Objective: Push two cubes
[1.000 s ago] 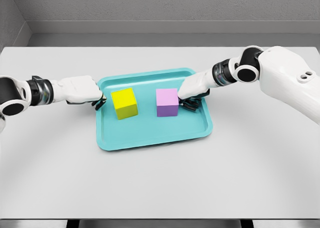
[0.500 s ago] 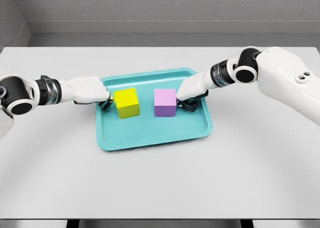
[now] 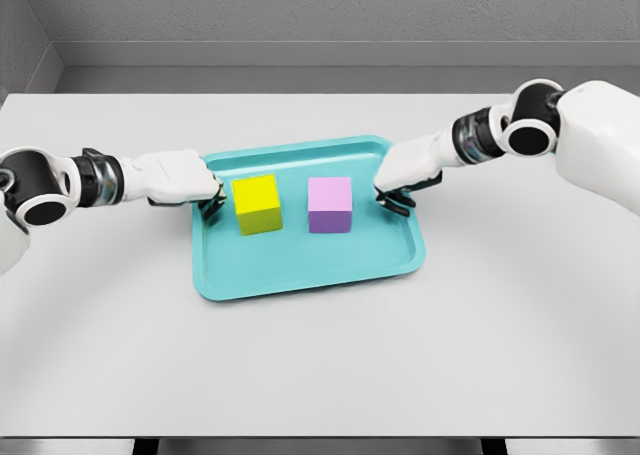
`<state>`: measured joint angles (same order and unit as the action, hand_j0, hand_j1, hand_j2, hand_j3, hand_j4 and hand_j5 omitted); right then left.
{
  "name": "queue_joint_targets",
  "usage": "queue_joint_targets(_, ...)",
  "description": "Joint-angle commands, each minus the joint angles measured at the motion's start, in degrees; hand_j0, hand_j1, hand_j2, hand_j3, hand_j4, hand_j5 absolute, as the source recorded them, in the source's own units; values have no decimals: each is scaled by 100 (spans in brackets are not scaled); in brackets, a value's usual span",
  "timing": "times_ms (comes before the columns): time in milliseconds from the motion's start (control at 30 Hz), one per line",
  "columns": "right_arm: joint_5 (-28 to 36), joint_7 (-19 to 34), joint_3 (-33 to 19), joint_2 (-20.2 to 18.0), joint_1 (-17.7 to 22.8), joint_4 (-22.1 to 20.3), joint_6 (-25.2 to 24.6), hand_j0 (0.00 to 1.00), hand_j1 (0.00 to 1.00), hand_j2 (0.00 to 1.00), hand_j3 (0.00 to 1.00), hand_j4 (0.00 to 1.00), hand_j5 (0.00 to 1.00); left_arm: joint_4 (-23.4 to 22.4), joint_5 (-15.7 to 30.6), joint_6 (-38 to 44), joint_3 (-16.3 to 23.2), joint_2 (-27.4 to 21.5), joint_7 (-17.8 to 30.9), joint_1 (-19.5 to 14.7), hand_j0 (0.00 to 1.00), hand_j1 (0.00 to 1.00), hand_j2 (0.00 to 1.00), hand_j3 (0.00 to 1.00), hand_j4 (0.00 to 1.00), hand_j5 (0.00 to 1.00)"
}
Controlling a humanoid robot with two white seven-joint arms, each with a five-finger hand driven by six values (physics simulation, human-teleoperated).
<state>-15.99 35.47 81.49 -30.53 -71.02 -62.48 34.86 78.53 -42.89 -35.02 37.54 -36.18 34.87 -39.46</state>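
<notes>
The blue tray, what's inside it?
Inside the teal tray sit a yellow cube and a purple cube, side by side but apart. The tray floor beneath each cube is hidden.

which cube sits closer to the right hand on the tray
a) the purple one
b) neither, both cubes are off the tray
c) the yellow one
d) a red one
a, the purple cube lies on the right half of the teal tray, nearest the right hand, while the yellow cube sits by the left hand.
</notes>
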Motion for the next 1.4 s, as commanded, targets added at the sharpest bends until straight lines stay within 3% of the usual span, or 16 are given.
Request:
queue_joint_targets(0,-308,-47,78,-111,0,-203,14,13,13,13,13,13,13,-136,26,2,7,93,13,-9,31,31,31,31,31,31)
queue_joint_targets(267,-308,-47,122,-147,-26,-379,14,14,14,14,14,14,14,-136,9,2,87,348,13,-26,31,31,31,31,31,31)
queue_joint_targets(567,-308,-47,122,-147,-26,-379,14,14,14,14,14,14,14,-215,9,2,87,322,13,-88,31,31,31,31,31,31)
queue_joint_targets(900,-282,-47,122,38,0,16,14,14,14,14,14,14,14,-514,9,2,87,480,13,-237,31,31,31,31,31,31)
queue_joint_targets(1367,-282,-47,306,179,9,16,14,13,13,13,13,13,13,-655,0,2,183,673,13,-325,31,31,31,31,31,31)
